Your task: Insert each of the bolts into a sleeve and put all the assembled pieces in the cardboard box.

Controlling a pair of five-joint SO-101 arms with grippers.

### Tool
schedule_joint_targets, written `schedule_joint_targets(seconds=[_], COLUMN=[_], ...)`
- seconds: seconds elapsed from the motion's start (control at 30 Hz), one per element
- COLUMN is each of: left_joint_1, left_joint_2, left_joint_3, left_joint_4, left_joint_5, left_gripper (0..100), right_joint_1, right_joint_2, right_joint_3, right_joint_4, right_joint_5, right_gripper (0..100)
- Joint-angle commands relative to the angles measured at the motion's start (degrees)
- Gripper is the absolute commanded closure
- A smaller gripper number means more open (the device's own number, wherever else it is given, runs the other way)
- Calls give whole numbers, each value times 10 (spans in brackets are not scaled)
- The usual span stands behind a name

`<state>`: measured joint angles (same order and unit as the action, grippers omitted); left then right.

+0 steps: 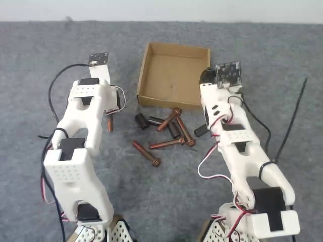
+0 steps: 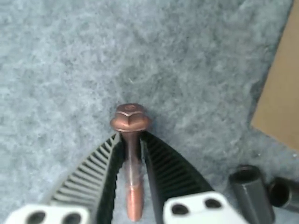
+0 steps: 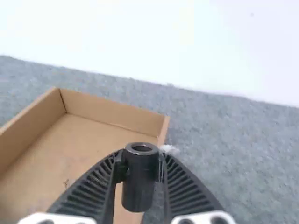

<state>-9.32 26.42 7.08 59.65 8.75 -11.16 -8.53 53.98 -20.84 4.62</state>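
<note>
My left gripper (image 2: 132,142) is shut on a copper bolt (image 2: 131,122), holding the shank with the hex head sticking out past the fingertips over the grey carpet. In the high view that bolt (image 1: 109,124) hangs at the left arm's tip, left of the cardboard box (image 1: 147,68). My right gripper (image 3: 140,161) is shut on a black sleeve (image 3: 139,173), held upright with its open end up, at the right side of the box (image 3: 70,154). Several loose bolts (image 1: 167,143) and black sleeves (image 1: 141,121) lie on the carpet in front of the box.
Two black sleeves (image 2: 250,190) lie close to the left gripper, near the box's corner (image 2: 280,93). A single bolt (image 1: 146,153) lies nearest the arms. A black cable (image 1: 292,121) runs along the right side. Open carpet lies left of the left arm.
</note>
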Motion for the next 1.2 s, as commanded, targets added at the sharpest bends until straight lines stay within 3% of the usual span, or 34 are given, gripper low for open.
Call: schedule_joint_targets(seconds=[0.0, 0.67, 0.83, 1.17], left_joint_1=[-11, -10, -10, -10], left_joint_2=[-37, -38, -38, -38], left_joint_3=[5, 5, 6, 6], left_joint_4=[-6, -6, -5, -4], left_joint_5=[-5, -5, -5, -5], left_gripper=[991, 991, 991, 991], right_joint_1=[-24, -104, -103, -66], right_joint_2=[-9, -3, 28, 230], right_joint_3=[38, 321, 322, 249], right_joint_4=[-101, -436, -435, -613], right_joint_5=[-2, -6, -6, -5], right_gripper=[991, 991, 992, 992])
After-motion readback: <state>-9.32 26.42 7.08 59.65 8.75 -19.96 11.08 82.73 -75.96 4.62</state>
